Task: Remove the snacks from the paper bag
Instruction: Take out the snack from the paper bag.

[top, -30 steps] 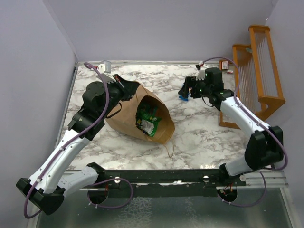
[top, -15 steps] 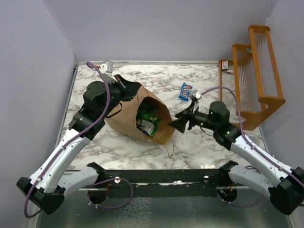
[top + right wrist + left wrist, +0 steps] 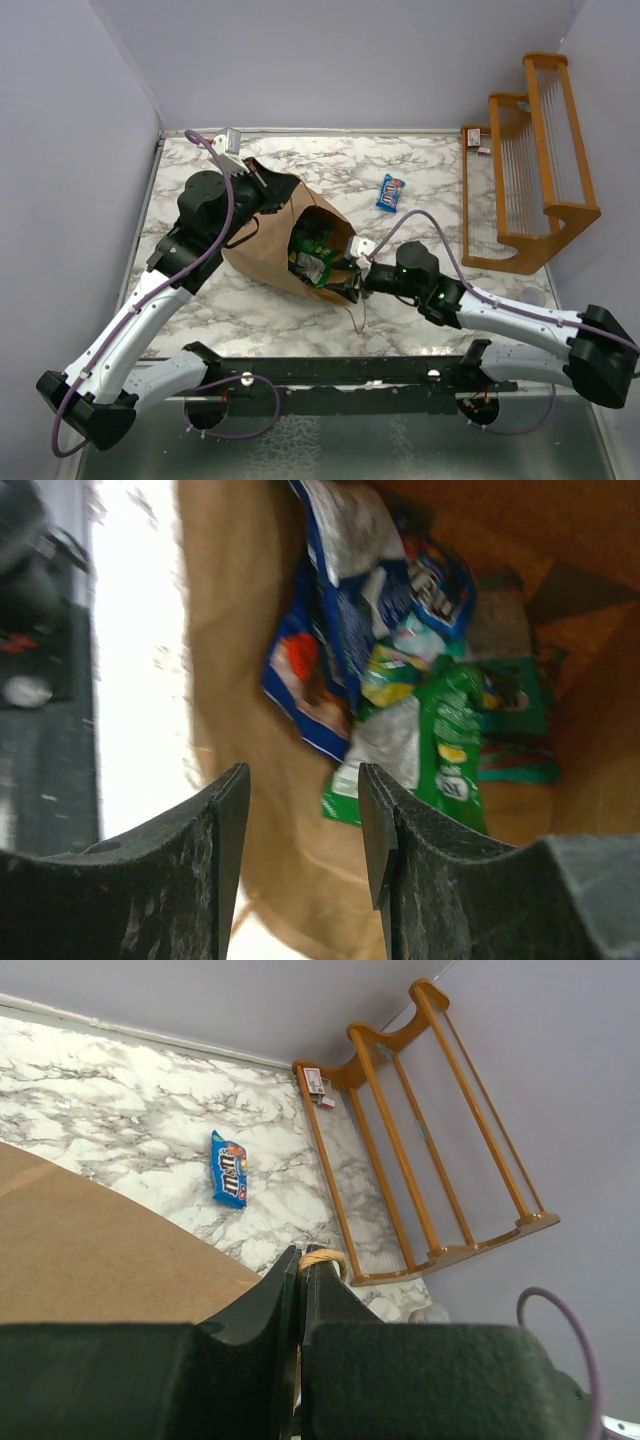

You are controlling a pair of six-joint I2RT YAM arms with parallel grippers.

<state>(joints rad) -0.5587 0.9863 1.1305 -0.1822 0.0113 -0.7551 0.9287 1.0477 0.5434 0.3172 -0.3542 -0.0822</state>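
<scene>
Two arms share the job: the left gripper (image 3: 301,1265) is clamped shut on the twisted handle (image 3: 322,1256) of the paper bag (image 3: 262,250), seemingly to keep the tipped bag's mouth lifted and facing right. At that mouth the right gripper (image 3: 302,780) has its fingers apart with nothing between them, aimed at the snacks (image 3: 400,670) heaped inside. A second ago it hung over the blue packet (image 3: 391,192) near the rack (image 3: 530,170); that packet now lies alone on the table (image 3: 430,160) and the arm is back at the bag.
</scene>
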